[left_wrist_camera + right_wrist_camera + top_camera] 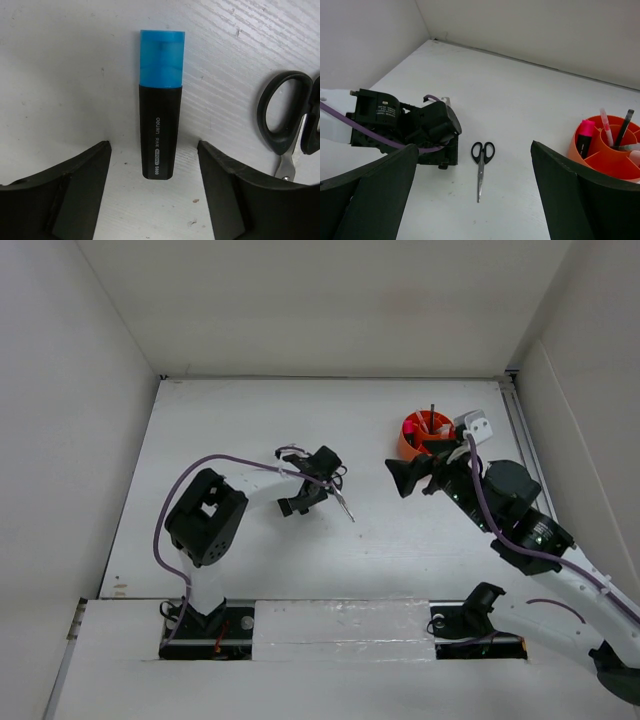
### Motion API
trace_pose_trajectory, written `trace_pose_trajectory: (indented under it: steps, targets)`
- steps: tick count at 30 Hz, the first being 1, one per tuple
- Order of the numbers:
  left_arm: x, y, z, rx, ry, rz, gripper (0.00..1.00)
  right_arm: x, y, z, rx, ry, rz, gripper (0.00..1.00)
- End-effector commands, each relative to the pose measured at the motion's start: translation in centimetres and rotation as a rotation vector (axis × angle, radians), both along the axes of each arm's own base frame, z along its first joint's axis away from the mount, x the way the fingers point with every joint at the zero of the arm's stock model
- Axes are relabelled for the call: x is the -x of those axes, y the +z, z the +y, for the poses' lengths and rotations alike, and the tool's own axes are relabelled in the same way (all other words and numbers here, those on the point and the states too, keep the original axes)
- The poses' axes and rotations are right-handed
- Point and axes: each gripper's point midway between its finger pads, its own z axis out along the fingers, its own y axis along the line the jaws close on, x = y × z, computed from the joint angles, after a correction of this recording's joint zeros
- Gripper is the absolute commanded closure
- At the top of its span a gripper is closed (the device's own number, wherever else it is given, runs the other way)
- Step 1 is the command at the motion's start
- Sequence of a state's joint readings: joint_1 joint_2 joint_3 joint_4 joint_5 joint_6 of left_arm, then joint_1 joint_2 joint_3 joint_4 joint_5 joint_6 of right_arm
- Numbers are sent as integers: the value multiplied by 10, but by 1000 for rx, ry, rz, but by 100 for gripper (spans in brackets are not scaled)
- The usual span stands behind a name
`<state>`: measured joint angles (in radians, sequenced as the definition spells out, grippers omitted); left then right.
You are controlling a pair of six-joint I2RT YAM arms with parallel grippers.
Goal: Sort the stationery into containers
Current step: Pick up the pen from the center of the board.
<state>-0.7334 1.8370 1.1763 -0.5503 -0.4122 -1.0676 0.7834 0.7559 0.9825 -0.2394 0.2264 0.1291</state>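
A blue-capped black highlighter [161, 105] lies flat on the white table. My left gripper [152, 150] is open and low over it, with the highlighter's black end between the two fingers [80, 185], untouched. In the top view the left gripper [308, 490] hides the highlighter. Black-handled scissors [343, 502] lie just right of it; they also show in the left wrist view [285, 120] and the right wrist view [481, 165]. The orange organiser [408, 445] holds a pink-capped highlighter [585, 136] and thin pens [624, 127]. My right gripper [402, 478] is open and empty, raised between organiser and scissors.
White walls enclose the table on the left, back and right. The left arm's purple cable [200, 472] loops over the table. The organiser stands close to the right arm's wrist [470, 485]. Bare table lies between the scissors and the organiser [607, 162].
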Motion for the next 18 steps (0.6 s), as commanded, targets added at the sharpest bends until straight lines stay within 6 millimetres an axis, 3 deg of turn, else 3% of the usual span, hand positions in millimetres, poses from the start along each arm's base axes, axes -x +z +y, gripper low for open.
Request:
trace_pose_trajectory:
  steps: [1,4,5,8,12,13,16,18]
  targets:
    - [3,-17,7,-33,60,33,38,6,6,3,-23,26,-13,0]
    - [1,-23,12,-19,76,36,50,8,9,1,-29,26,-19,0]
    - [8,-27,14,-25,65,60,60,10,12,-1,-37,26,-27,0]
    - [11,-34,15,-18,63,66,70,10,12,-1,-37,26,-27,0]
    - [14,-45,16,16,43,86,100,9,14,-2,-59,7,-23,0]
    - [18,-48,21,23,50,96,100,8,14,-3,-67,-4,-18,0]
    - [12,-33,5,127,-43,26,100,-5,9,-19,-111,-104,40,0]
    - [18,-10,-5,156,-144,-41,100,-14,1,-17,-124,-109,81,0]
